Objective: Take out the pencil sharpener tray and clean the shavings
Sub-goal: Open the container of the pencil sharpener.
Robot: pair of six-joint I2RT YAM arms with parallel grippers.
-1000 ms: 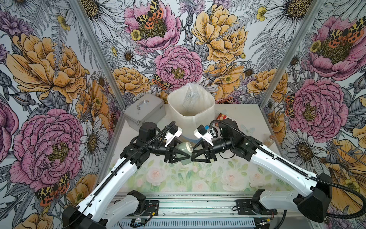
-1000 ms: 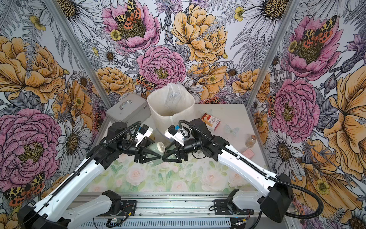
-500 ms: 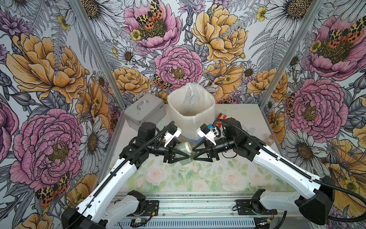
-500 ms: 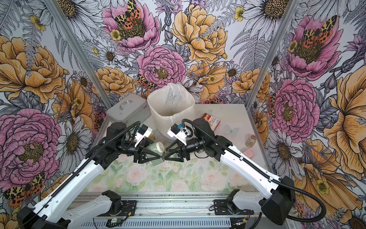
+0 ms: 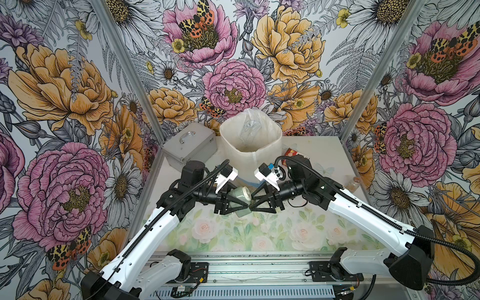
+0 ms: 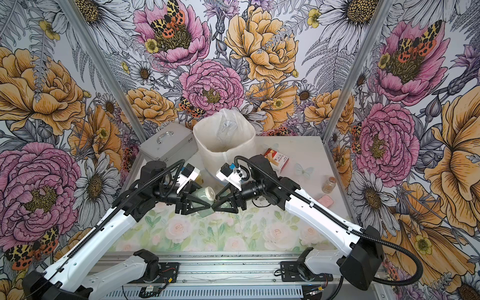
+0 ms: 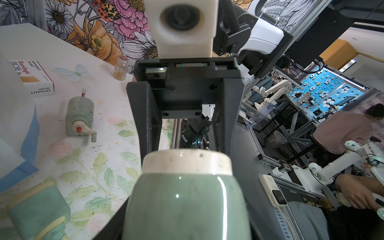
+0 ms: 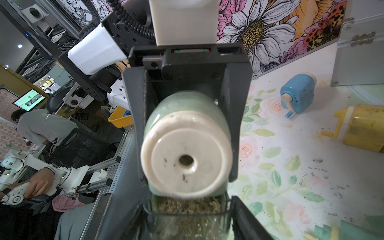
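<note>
A green pencil sharpener (image 5: pixel 240 198) with a cream face (image 8: pixel 187 149) hangs above the mat in both top views. My left gripper (image 5: pixel 245 201) is shut on its body (image 7: pixel 187 197). The clear tray (image 8: pixel 187 220) sticks partly out below the cream face. It holds brownish shavings (image 8: pixel 187 204). My right gripper (image 8: pixel 189 224) stands round the tray's outer end, with a thin gap showing beside one finger. The two grippers meet tip to tip (image 6: pixel 213 202).
A white lined bin (image 5: pixel 250 145) and a grey metal case (image 5: pixel 189 145) stand behind the arms. A bandage box (image 6: pixel 276 159), a small bottle (image 6: pixel 328 184), a blue sharpener (image 8: pixel 297 93), a yellow sharpener (image 8: pixel 363 128) and another green one (image 7: pixel 79 116) lie around. Dark flecks (image 8: pixel 315 166) dot the mat.
Both arms stay almost where they were, with the sharpener still held between them. The right wrist has shifted only slightly.
</note>
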